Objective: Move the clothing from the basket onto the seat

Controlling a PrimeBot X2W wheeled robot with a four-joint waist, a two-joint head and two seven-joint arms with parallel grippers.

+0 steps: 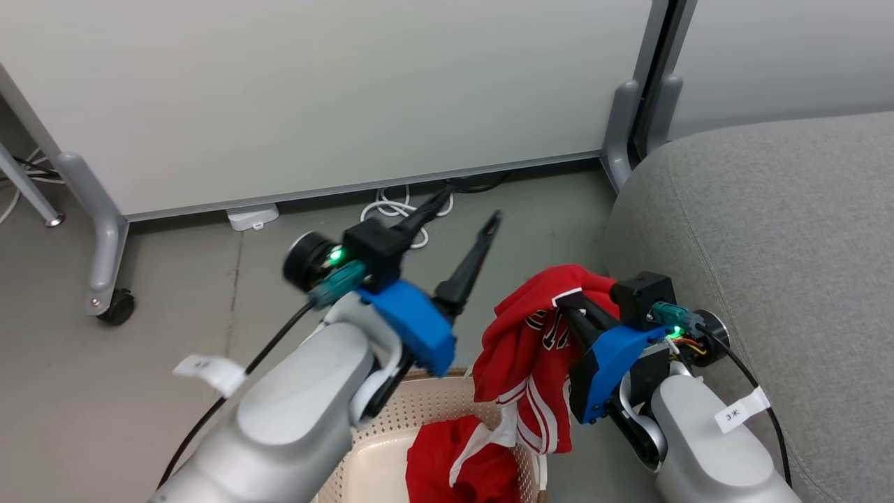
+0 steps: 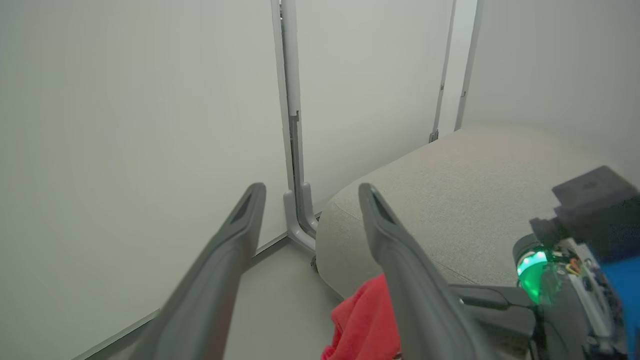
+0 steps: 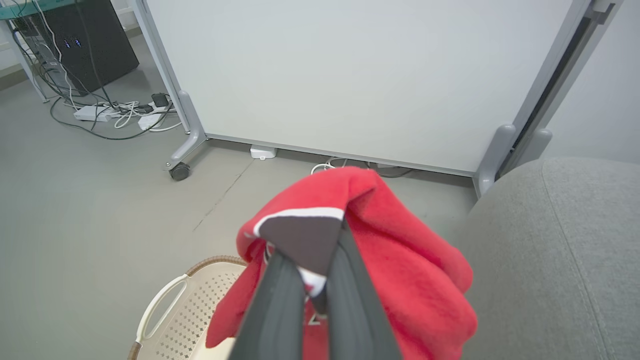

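My right gripper (image 1: 571, 307) is shut on the red jersey (image 1: 531, 349), which hangs above the right end of the basket (image 1: 391, 433), close to the sofa's front edge. The jersey's black-white lettering and white stripes show. In the right wrist view the jersey (image 3: 405, 260) drapes over the shut fingers (image 3: 280, 300). A second red garment with white trim (image 1: 454, 464) lies in the cream basket. My left gripper (image 1: 471, 205) is open and empty, raised left of the jersey; its fingers (image 2: 220, 260) stand wide apart. The grey seat (image 1: 768, 244) is at the right.
A white rolling partition (image 1: 314, 91) stands behind, with a castor foot (image 1: 112, 304) and white cables (image 1: 398, 206) on the grey floor. A second panel (image 1: 789, 56) stands behind the sofa. Cables and a dark cabinet (image 3: 75, 40) are at the far left.
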